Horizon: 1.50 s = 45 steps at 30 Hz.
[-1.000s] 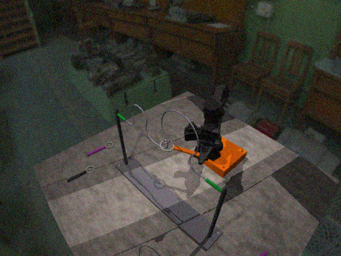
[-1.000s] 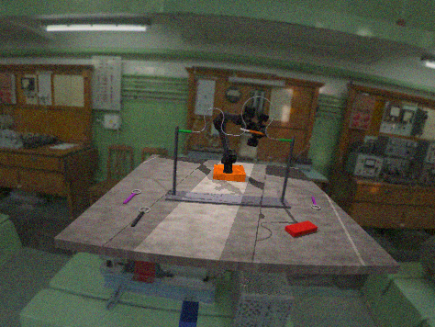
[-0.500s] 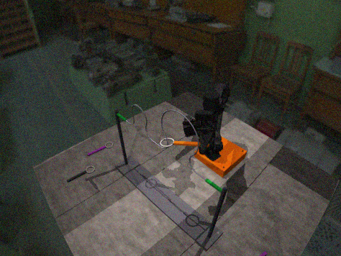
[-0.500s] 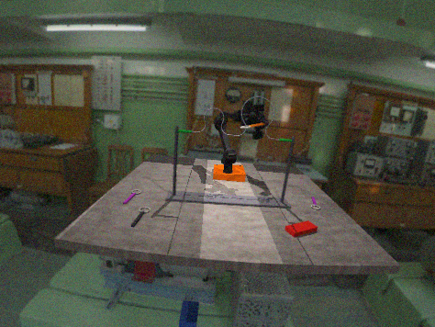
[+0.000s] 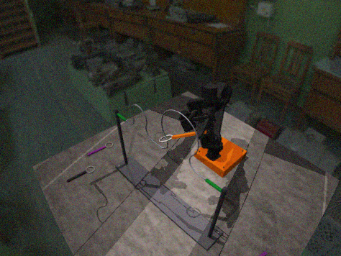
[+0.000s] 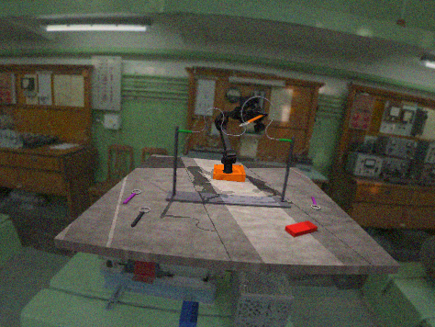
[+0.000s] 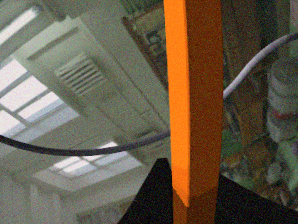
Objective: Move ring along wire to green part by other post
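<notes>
The ring (image 5: 160, 139) hangs in the air around or beside the thin grey wire (image 5: 173, 110) (image 6: 257, 96), between its low dip and its large loop; whether they touch is not clear. My gripper (image 5: 200, 133) (image 6: 262, 117) (image 7: 172, 167) is shut on the orange handle (image 5: 184, 135) (image 6: 255, 120) (image 7: 192, 100), which in the wrist view runs upward from the fingers. The ring is out of the wrist view. One green part (image 5: 121, 116) (image 6: 185, 131) is at the left post (image 5: 122, 140) (image 6: 174, 161), the other green part (image 5: 214, 185) (image 6: 284, 140) at the right post (image 5: 217, 213) (image 6: 287, 170).
The wire's large loop rises close to my gripper and handle. The orange arm base (image 5: 234, 152) (image 6: 229, 175) stands behind the posts. A purple-handled ring (image 5: 97, 150) (image 6: 130, 197) and a black-handled ring (image 5: 77, 176) (image 6: 138, 218) lie at left. A red block (image 6: 301, 229) lies front right.
</notes>
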Motion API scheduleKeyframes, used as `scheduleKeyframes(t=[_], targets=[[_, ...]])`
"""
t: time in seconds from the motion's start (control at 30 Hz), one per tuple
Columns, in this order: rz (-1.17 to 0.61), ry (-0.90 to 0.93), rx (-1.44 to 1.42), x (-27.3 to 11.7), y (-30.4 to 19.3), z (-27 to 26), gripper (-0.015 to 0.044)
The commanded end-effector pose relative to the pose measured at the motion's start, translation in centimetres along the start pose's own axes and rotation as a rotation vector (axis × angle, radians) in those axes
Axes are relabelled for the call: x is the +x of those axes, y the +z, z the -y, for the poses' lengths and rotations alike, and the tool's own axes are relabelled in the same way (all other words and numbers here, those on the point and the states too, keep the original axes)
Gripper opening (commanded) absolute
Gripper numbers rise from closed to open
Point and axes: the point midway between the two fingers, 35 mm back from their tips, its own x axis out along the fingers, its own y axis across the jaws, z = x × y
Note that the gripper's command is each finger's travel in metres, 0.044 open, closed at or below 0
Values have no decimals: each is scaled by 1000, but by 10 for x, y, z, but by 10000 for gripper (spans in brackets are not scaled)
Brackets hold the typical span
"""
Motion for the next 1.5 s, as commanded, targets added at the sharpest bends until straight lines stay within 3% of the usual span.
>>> scheduleKeyframes(t=[0.0,0.47,1.47], targets=[[-12,24,38,-2,-1,-10,-150],[-12,19,28,-4,1,-22,-150],[25,-149,-274,-4,2,-14,-150]])
